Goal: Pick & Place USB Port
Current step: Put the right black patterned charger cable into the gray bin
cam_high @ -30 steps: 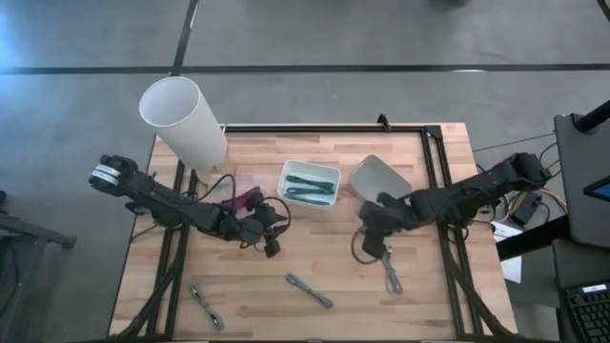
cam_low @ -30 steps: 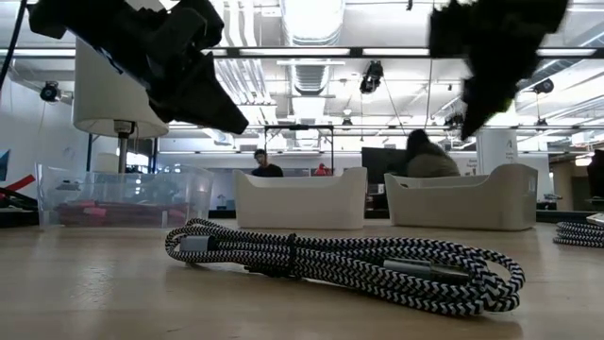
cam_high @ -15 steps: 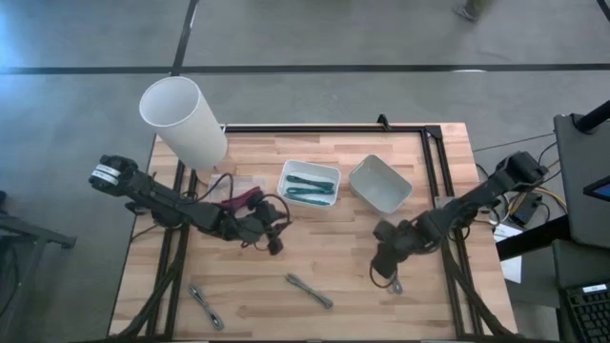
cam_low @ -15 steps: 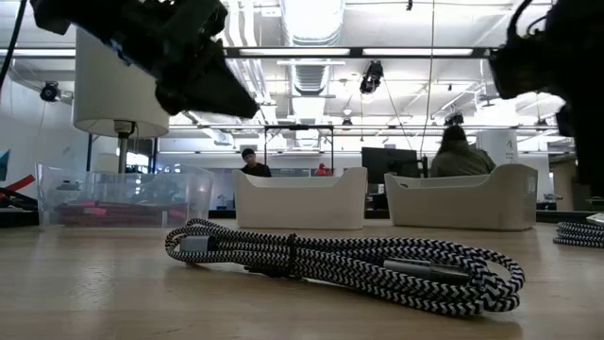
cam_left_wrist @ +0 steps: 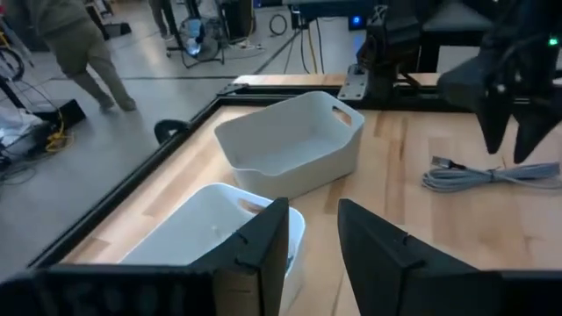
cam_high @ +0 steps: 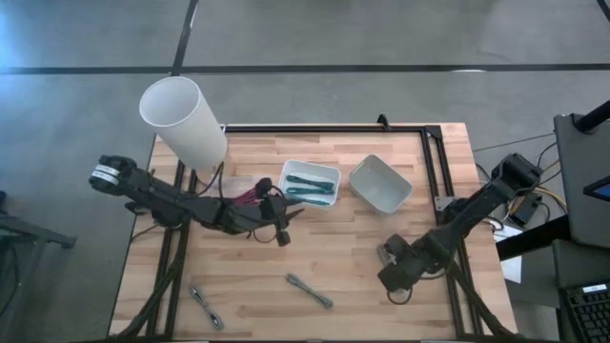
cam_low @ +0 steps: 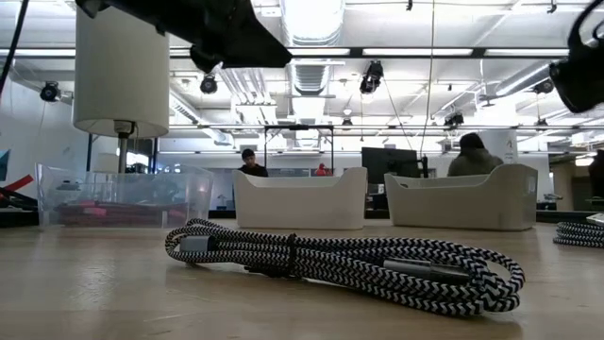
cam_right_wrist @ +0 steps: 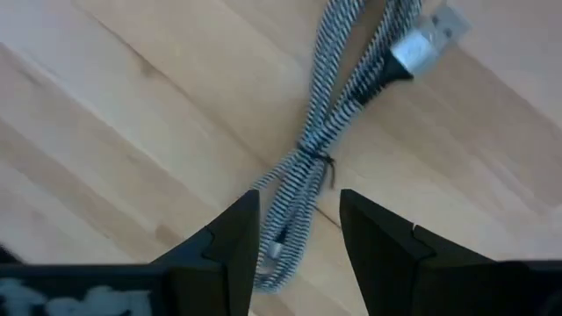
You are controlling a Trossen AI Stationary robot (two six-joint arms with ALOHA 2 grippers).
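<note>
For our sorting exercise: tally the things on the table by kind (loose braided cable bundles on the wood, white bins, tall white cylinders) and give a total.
Loose braided cable bundles: 3
White bins: 2
Tall white cylinder: 1
Total: 6

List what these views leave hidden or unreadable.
- High view: the cable under the right gripper is covered by that arm; both wrist views show the striped cable.
- Low view: the right-hand cable bundle is cut by the frame edge.
- Left wrist view: the near white bin interior is partly blocked by the left gripper.
</note>
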